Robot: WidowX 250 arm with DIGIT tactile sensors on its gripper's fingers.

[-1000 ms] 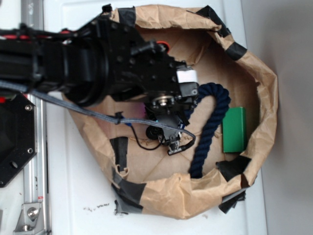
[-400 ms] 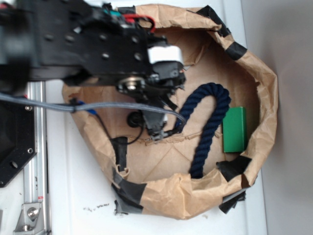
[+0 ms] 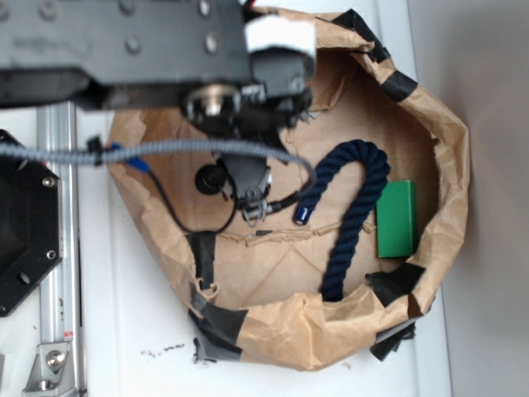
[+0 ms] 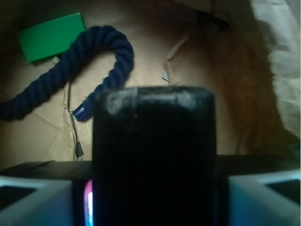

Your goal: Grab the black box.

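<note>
Box (image 4: 154, 155) sits clamped between the gripper (image 4: 153, 188) fingers (image 4: 35, 200); wrist view shows it filling the centre of frame, its glossy top edge raised clear of the paper (image 4: 221, 89) floor. Exterior view: box itself hidden under the arm (image 3: 124, 41), so grasp is read from the wrist camera only.

Judgement: the grab looks made. To finish well, hold the clamp firm and lift straight, since glossy rounded sides may slip. Keep the cable (image 3: 165, 150) off the paper rim.

Pose: arm reaches in from the left across the top of the paper nest, wrist pointing down over its upper-middle part. Rope (image 3: 351, 203) lies right of the gripper, apart from it; green box (image 3: 396, 219) further right by the wall
</note>
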